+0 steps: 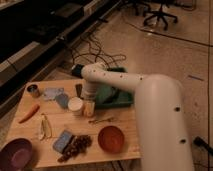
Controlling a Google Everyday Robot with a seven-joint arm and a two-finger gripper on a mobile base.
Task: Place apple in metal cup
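A: Where was the gripper (89, 106)?

B: Down at the wooden bench (122, 122), just to the right of the round white cup (75, 105). I could not tell how far it stood open.

A: And the small round orange-red apple (90, 111)?

B: Only a warm orange patch showed at the gripper's tip, mostly hidden. I could not tell whether it was held.

A: The small shiny metal cup (33, 90)?

B: It stood near the bench's far left corner, well apart from the gripper, with a long thin orange carrot (28, 113) in front of it. A wide orange-brown bowl (111, 138) sat by the near edge.
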